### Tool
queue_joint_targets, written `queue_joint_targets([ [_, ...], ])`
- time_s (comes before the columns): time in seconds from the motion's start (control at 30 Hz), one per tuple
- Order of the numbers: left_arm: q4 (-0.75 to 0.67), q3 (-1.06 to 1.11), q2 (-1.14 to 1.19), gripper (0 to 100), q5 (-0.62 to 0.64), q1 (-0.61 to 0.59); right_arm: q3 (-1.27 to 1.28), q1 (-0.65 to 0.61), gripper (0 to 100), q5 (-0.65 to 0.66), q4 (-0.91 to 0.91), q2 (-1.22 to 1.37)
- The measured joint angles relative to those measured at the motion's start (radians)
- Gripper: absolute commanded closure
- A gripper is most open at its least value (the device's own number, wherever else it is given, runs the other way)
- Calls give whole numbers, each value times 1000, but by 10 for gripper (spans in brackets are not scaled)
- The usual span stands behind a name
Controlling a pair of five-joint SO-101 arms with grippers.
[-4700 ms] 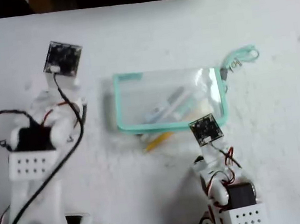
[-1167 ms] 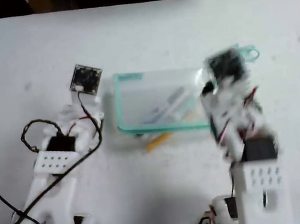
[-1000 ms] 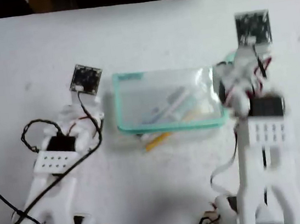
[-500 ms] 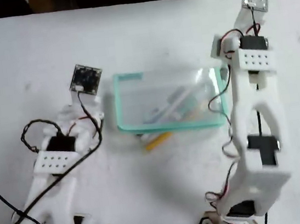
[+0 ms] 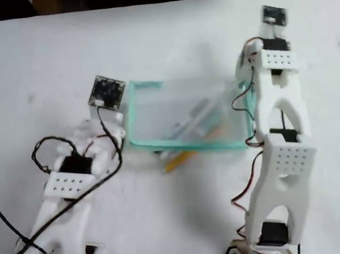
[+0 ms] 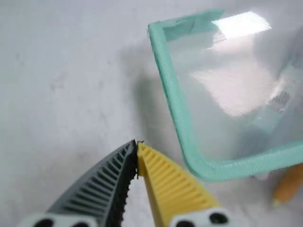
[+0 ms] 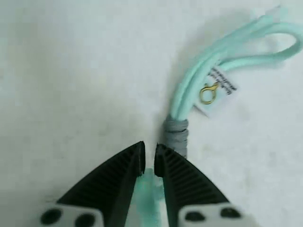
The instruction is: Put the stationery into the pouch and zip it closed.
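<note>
The clear pouch (image 5: 184,116) with teal edging lies mid-table, with pens and other stationery inside. A yellow pencil (image 5: 180,159) sticks out past its near edge. My left gripper (image 6: 137,144) is shut, empty, its tip on the table just beside the pouch's teal near-left corner (image 6: 191,161). The right arm (image 5: 271,63) stretches over the pouch's right end. There my right gripper (image 7: 149,149) has its black fingers nearly together, with a teal strip of the pouch's end (image 7: 147,189) between them. The grey collar (image 7: 176,135) of the teal cord (image 7: 222,61) touches one fingertip.
A small tag with a gold clasp (image 7: 208,92) hangs on the cord. The pencil's tip (image 6: 289,187) pokes out past the pouch's near edge. White tabletop (image 5: 164,34) stretches bare behind the pouch; both arm bases (image 5: 260,240) stand at the front edge.
The right arm swung from the pouch's near edge out to its right end and lowered there. The left arm edged toward the left corner. The pouch has turned slightly.
</note>
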Motion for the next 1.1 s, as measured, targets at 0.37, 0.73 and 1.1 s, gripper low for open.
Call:
queue_joint_targets([
  [0.37, -15, 0, 0, 976, 0, 0, -58, -72, 958, 155, 219, -18],
  [0.73, -15, 0, 0, 976, 0, 0, -91, 26, 748, 44, 150, 8],
  [1.1, -15, 0, 0, 976, 0, 0, -304, 6, 756, 31, 137, 270],
])
